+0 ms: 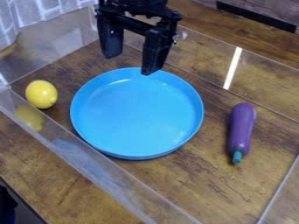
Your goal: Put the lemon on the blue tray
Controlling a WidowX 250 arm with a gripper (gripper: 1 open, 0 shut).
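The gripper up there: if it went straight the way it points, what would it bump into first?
Most likely the blue tray. The gripper points down toward its upper edge, though one view can't show the depth well, so it might meet the table just behind the rim.

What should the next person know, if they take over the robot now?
Gripper: open, holding nothing, above the far side of the blue tray.
Lemon: on the table, left of the tray in the picture, not on it.
Eggplant: on the table, right of the tray.
Done: nothing of the job yet.
Left: pick up the lemon, put it on the tray, let go.
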